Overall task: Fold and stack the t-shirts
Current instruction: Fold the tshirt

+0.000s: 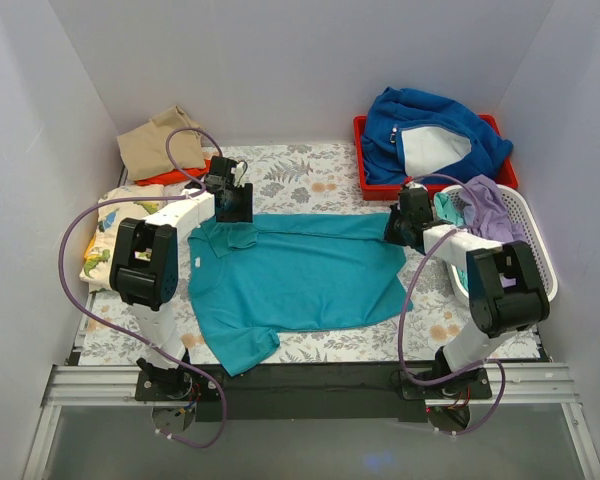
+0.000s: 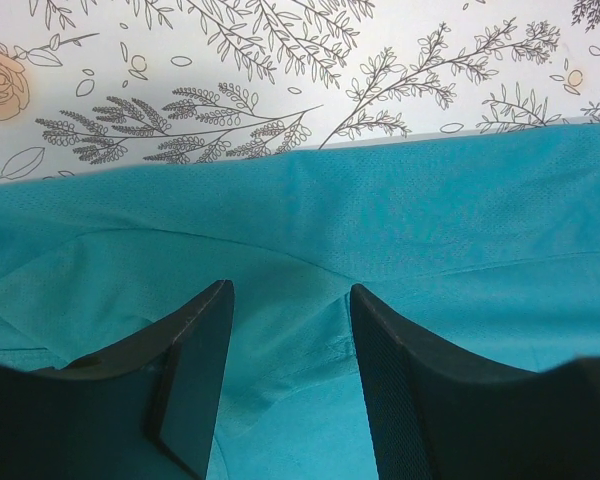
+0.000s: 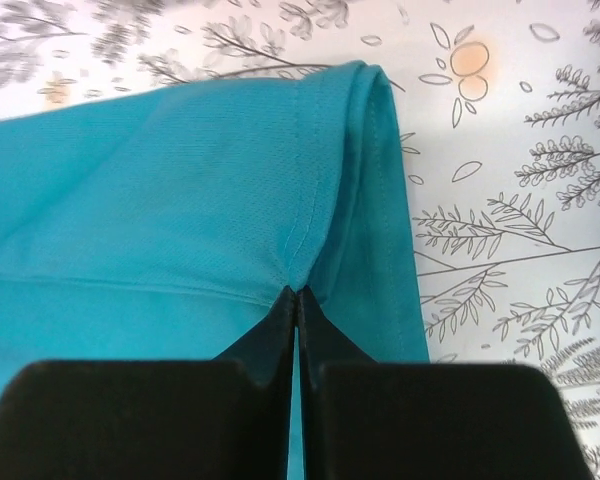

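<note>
The teal t-shirt [image 1: 300,275] lies spread on the floral cloth, collar to the left. My left gripper [image 1: 235,205] is open over its far left shoulder; in the left wrist view [image 2: 290,300] the teal fabric [image 2: 400,220] lies between and under the fingers [image 2: 205,350]. My right gripper [image 1: 400,228] is shut on the shirt's far right hem corner; in the right wrist view [image 3: 297,292] the folded hem [image 3: 360,180] is pinched at the tips. Tan [image 1: 160,145], orange [image 1: 175,177] and dinosaur-print [image 1: 105,240] shirts lie at the left.
A white basket [image 1: 535,250] at the right holds a lavender shirt [image 1: 485,205] and a mint one [image 1: 448,208]. A red tray [image 1: 365,185] at the back right holds the royal-blue fleece [image 1: 430,135]. White walls enclose the floral table cloth [image 1: 310,170].
</note>
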Tool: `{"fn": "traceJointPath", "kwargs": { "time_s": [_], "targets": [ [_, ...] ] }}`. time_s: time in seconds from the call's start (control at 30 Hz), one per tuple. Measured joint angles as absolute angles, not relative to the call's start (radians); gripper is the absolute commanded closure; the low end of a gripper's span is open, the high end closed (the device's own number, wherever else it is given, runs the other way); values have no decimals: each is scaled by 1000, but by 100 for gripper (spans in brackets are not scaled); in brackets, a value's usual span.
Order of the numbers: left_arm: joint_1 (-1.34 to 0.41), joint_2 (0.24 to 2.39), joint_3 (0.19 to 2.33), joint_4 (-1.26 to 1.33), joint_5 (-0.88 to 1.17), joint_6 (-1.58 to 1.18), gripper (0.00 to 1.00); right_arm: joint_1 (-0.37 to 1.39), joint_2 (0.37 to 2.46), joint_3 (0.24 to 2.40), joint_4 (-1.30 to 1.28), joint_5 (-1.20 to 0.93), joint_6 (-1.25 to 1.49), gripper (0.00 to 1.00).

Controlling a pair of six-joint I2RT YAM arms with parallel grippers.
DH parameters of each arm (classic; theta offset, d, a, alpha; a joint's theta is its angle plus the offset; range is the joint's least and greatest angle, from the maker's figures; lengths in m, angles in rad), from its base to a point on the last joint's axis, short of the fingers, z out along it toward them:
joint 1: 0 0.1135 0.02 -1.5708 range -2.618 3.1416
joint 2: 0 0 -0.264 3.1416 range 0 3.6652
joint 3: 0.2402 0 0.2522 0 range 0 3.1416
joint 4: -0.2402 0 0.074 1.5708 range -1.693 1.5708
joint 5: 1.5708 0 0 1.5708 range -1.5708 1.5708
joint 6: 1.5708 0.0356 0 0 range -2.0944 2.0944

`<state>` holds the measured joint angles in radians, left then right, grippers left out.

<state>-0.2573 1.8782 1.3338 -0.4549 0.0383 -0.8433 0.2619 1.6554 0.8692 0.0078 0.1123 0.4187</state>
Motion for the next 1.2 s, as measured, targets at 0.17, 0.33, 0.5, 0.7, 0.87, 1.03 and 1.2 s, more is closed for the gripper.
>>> {"fn": "traceJointPath", "kwargs": {
  "time_s": [0.17,0.33,0.5,0.7,0.87,1.03,1.2],
  "targets": [
    [-254,1878,1334,-456,33,-841,51,262,1515,867,4,89,375,99],
    [-252,1878,1334,-456,33,-841,51,262,1436,892,-10,70,339,99],
    [-251,1878,1334,-465,30,-840,51,262,1435,903,-82,84,333,99],
    [-251,1878,1334,-495,6,-839,51,262,1443,900,-178,144,336,99],
    [-251,1856,1320,-527,-19,-846,50,262,1468,876,-212,181,342,79],
    [-251,1761,1251,-533,-43,-865,49,262,1455,868,-215,165,333,71],
    [-251,1659,1150,-518,-84,-910,48,262,1365,868,-207,128,325,69]
  ]
}}
